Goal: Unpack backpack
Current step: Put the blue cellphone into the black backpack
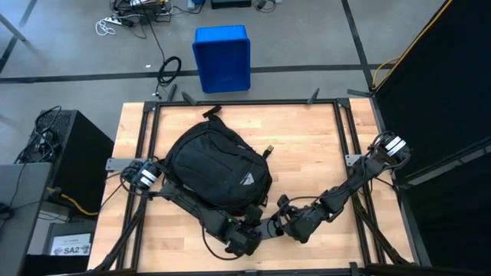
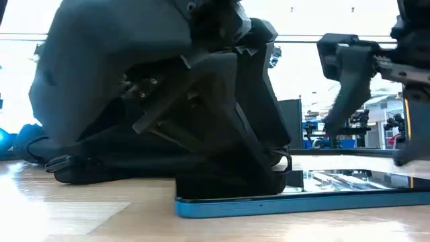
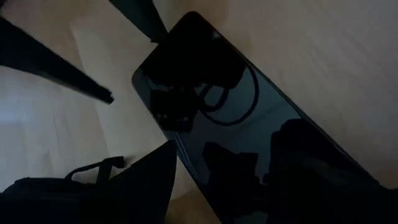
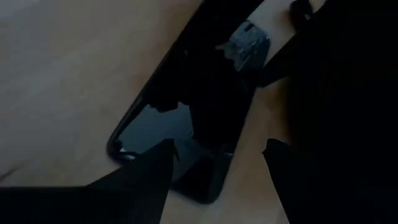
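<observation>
The black backpack [image 1: 219,165] lies on the table's left half, its bulk filling the left of the low view [image 2: 101,81]. A flat phone with a glossy black screen and a blue edge [image 2: 302,202] lies on the wood near the front edge. My left gripper [image 1: 244,241] slants down over one end of the phone [image 3: 211,106], fingers apart. My right gripper [image 1: 278,224] stands open just to its right, above the phone's other end [image 4: 161,124] and clear of it in the low view [image 2: 349,114]. My left gripper comes slanting down from the table's left onto the phone's end [image 3: 186,155], one fingertip [image 3: 155,180] at the phone's long edge and the other above the screen. I cannot tell whether they touch it. The phone lies flat on the table.
A blue plastic bin [image 1: 222,57] stands on the floor beyond the far edge. A backpack strap [image 3: 93,171] trails on the wood beside the left fingers. Bare wood [image 1: 314,153] lies right of the backpack. A black case [image 1: 61,153] stands left of the table.
</observation>
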